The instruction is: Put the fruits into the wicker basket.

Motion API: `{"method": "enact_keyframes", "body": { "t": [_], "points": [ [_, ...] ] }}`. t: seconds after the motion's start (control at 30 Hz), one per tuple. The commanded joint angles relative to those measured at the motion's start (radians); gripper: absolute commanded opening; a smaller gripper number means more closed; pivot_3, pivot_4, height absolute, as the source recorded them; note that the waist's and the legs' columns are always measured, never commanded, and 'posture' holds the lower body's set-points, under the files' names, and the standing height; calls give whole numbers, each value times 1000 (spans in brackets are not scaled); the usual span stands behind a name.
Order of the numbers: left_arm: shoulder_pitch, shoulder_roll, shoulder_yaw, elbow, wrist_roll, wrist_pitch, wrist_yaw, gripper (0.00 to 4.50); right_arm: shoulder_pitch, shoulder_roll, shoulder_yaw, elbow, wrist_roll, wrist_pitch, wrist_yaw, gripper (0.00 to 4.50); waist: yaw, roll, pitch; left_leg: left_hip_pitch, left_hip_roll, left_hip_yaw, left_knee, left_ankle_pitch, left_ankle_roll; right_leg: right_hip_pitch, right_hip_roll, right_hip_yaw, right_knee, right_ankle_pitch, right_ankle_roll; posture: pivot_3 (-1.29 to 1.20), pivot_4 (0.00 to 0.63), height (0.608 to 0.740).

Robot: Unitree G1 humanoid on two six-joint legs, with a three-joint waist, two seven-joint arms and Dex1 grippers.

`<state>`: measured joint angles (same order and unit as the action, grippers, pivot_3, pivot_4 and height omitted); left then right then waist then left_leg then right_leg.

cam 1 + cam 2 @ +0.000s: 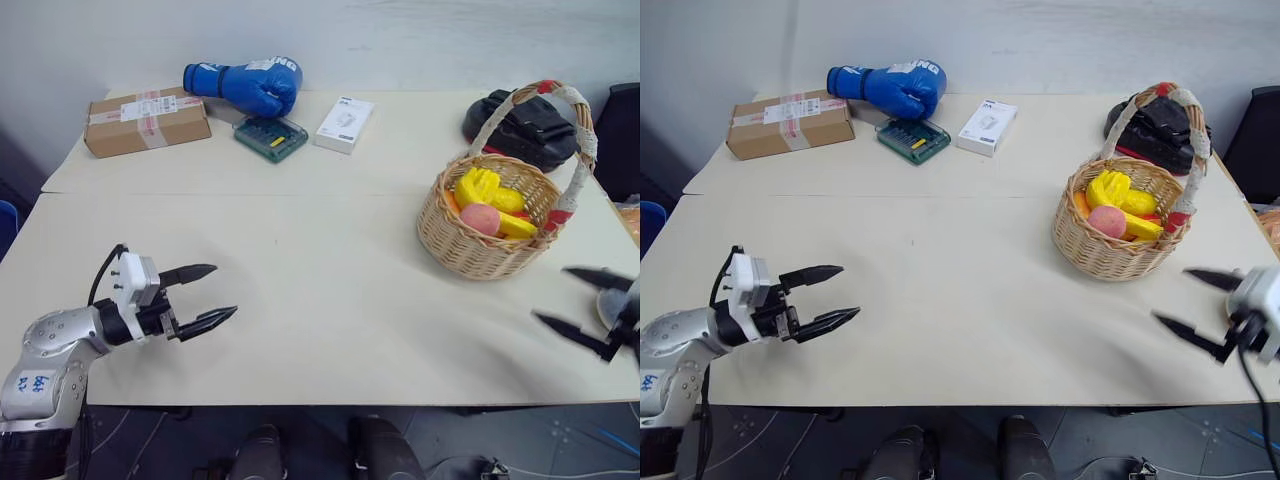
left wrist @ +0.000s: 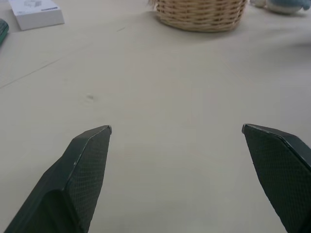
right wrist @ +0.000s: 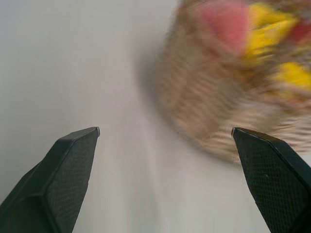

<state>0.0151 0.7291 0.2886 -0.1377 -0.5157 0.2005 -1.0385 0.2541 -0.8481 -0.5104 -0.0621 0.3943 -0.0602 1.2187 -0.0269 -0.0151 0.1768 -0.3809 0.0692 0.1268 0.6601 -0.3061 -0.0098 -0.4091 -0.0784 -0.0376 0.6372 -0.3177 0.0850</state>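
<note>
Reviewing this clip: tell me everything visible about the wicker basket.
The wicker basket is round, tan and tightly woven, with a tall arched handle wrapped in white and red near its ends. It stands upright on the cream table, toward the robot's right side, in front of a black bag. Inside lie yellow fruit pieces and a pink peach. Neither gripper touches it.

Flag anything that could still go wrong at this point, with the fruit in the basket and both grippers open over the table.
1. The right gripper hangs open, close beside the wicker basket; a careless swing might nudge it or catch its tall handle and tip it.
2. The fruits are piled near the rim, so a knock could roll the peach out.
3. The left gripper sits low over the table and could scrape it.
</note>
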Motion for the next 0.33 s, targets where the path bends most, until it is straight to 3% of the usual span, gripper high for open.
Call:
{"method": "enact_keyframes", "body": {
  "t": [0.03,0.2,0.33],
  "points": [
    [53,-16,20,-16,50,-80,24,4500,-15,88,130,-71,-42,-98,-31,4486,-3,0,0,0,2,0,0,0,0,0,0,0,0,0,0,0,150,740],
    [42,-69,5,14,132,-167,113,4500,-136,202,311,-115,-90,-94,-123,4486,-3,0,0,6,3,4,-3,0,-1,1,0,4,2,0,0,0,150,740],
    [25,-80,15,2,125,-157,150,4500,-199,252,383,-96,-116,-100,-179,4486,3,0,0,7,3,3,-3,0,-1,2,-1,3,2,0,-1,0,150,740]
  ]
}}
